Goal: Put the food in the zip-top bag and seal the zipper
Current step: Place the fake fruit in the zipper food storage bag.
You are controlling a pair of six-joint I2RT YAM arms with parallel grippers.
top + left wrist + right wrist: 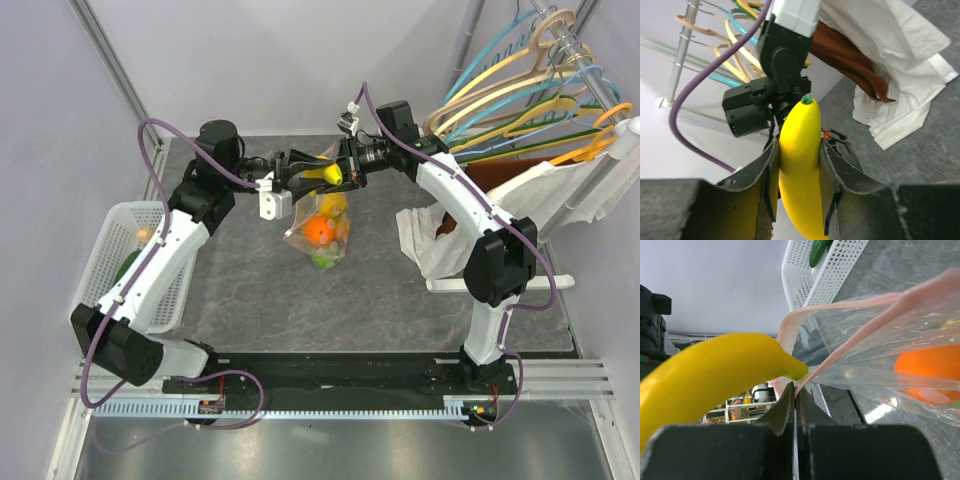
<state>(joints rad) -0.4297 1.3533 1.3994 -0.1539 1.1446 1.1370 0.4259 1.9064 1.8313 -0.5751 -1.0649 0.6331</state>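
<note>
A yellow banana [322, 174] [799, 165] is clamped between the fingers of my left gripper [305, 172] [799, 150], which is shut on it. It is held in the air beside the mouth of the zip-top bag [325, 235]. My right gripper [345, 160] [795, 390] is shut on the bag's pinkish zipper [865, 335], and the bag hangs from it above the table. An orange piece [319, 231] [930, 370] lies in the bag with yellow and green pieces. The banana's tip [795, 371] is just at the open zipper edge.
A white mesh basket [115, 250] [825, 270] stands at the left with a green piece [127, 266] in it. At the right, white cloth [440, 235] [900, 70] lies on the table. Behind it, coloured hangers [530, 90] hang on a rack.
</note>
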